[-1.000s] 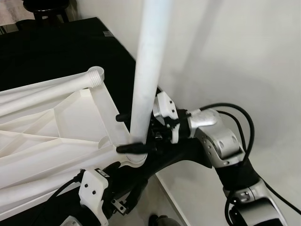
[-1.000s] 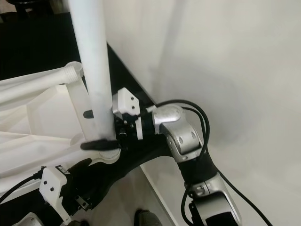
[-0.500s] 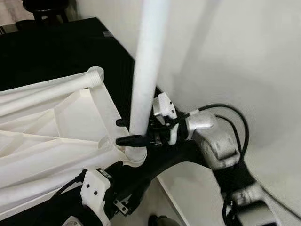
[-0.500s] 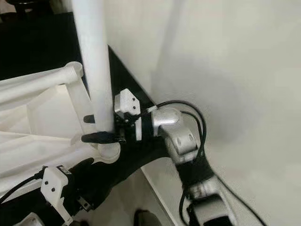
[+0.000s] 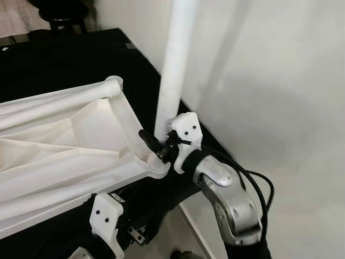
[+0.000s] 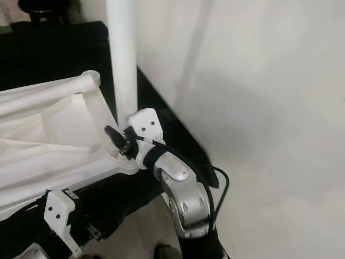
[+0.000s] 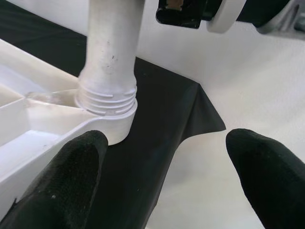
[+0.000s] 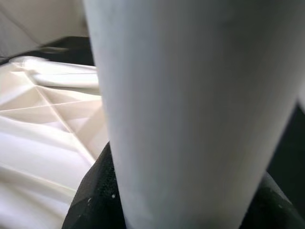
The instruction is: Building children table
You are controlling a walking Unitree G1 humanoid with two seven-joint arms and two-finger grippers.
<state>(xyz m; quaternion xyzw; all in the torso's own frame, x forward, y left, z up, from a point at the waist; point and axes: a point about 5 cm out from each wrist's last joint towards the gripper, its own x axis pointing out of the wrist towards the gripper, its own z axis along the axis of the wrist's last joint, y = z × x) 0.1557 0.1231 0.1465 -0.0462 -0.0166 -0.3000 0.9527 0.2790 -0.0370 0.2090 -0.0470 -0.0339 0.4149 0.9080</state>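
Observation:
A white plastic tabletop (image 5: 64, 140) lies underside up on a black surface. A white table leg (image 5: 175, 70) stands upright in its near corner socket (image 7: 107, 105), with some threads showing above the collar. My right gripper (image 5: 157, 145) is shut on the leg just above the socket, and the leg (image 8: 190, 109) sits between its black fingers (image 8: 93, 191). My left gripper (image 7: 167, 186) is open just below that corner, one finger (image 7: 66, 181) by the tabletop's rim and the other clear. A second white tube (image 5: 54, 102) lies along the tabletop's far edge.
The black covering (image 5: 64, 54) runs back to a white wall (image 5: 269, 81) close on the right. A dark stool (image 5: 59, 11) stands at the far end. Pale floor (image 5: 183, 232) shows beneath my arms.
My right wrist has rolled around the leg, its fingers going from level to slanted, and the forearm has dropped below it. The leg stands a little straighter. The head view has shifted slightly.

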